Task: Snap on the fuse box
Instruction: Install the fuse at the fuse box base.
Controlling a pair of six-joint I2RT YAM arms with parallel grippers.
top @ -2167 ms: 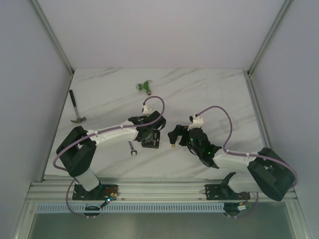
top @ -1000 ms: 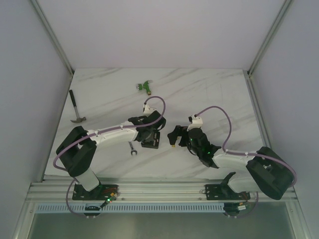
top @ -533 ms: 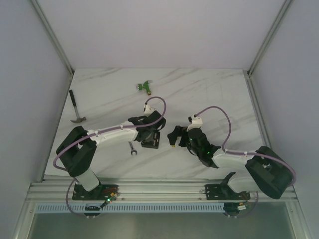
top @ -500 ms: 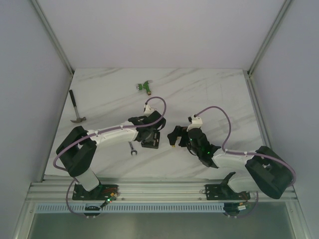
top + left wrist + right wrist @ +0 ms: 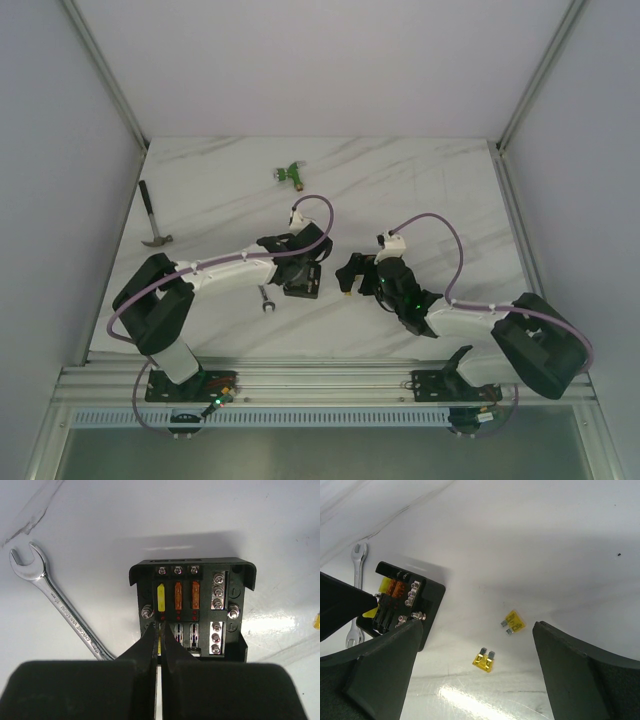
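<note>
A hammer (image 5: 153, 222) lies at the table's (image 5: 440, 190) left edge. A wrench (image 5: 60, 610) lies farther in, just left of the fuse box (image 5: 192, 612) and not touching it. The box sits flat near the table's middle with its slots exposed: one yellow and two orange fuses stand in the far row. The left hand (image 5: 158, 630) hangs over the box's near left corner. Its fingers (image 5: 148, 642) are pressed almost together, pinching what looks like a yellow fuse (image 5: 370, 612) above the near row. A green connector (image 5: 291, 173) rests well beyond the box, toward the back. The right hand (image 5: 477, 625) hovers just right of the box, spread wide and holding nothing. Two loose fuses (image 5: 513, 621), both yellow, lie on the table between its fingers.
</note>
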